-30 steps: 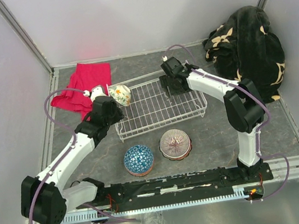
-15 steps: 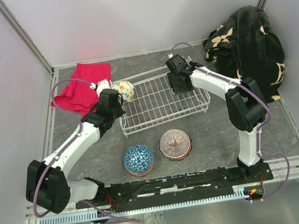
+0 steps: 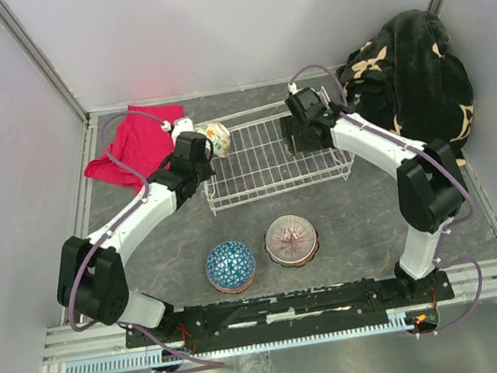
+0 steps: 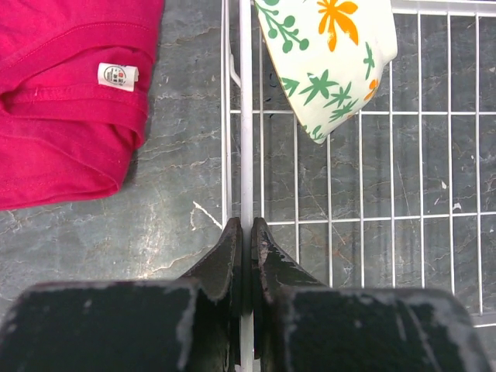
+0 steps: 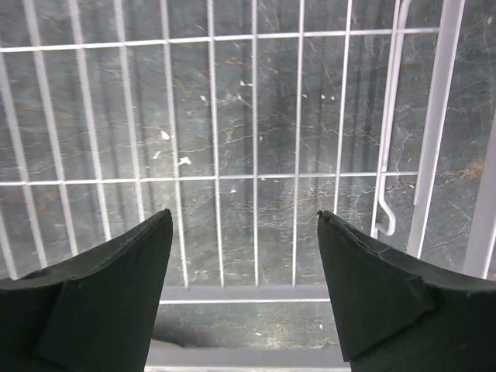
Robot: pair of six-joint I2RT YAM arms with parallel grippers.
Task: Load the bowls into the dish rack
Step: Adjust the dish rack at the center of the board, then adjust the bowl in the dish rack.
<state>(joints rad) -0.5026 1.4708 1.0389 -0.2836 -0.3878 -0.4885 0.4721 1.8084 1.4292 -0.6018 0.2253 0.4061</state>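
Rack (image 3: 269, 169) of white wire sits on the gray table (image 3: 164, 247), between the two arms. It is low and flat, and its floor is a grid.

One bowl is in it. The flower bowl (image 4: 325, 54) is white with green leaves and orange flowers. It lies in the far left corner of the rack, tipped so that its outside shows. It is just beside the left rim wire.

The left pincer (image 4: 246, 223) is closed tight on that left rim wire. The wire runs right between its two black fingers (image 4: 225, 260). It grips the rack and not the bowl. The bowl is farther along the rim, apart from the fingers.

The right pincer (image 5: 244, 217) is spread wide and holds nothing. It hangs over the right side of the rack, and the grid floor shows between its fingers. The pictures do not show if it touches the wire.

Two more bowls sit on the table on the near side of the rack, outside it. The blue bowl (image 3: 231, 266) is on the left and the pink bowl (image 3: 292, 240) is on the right. They are side by side, close but not touching.

A red cloth (image 3: 133, 143) lies on the table just left of the rack. A dark blanket (image 3: 409, 66) with pale marks is heaped in the far right corner.
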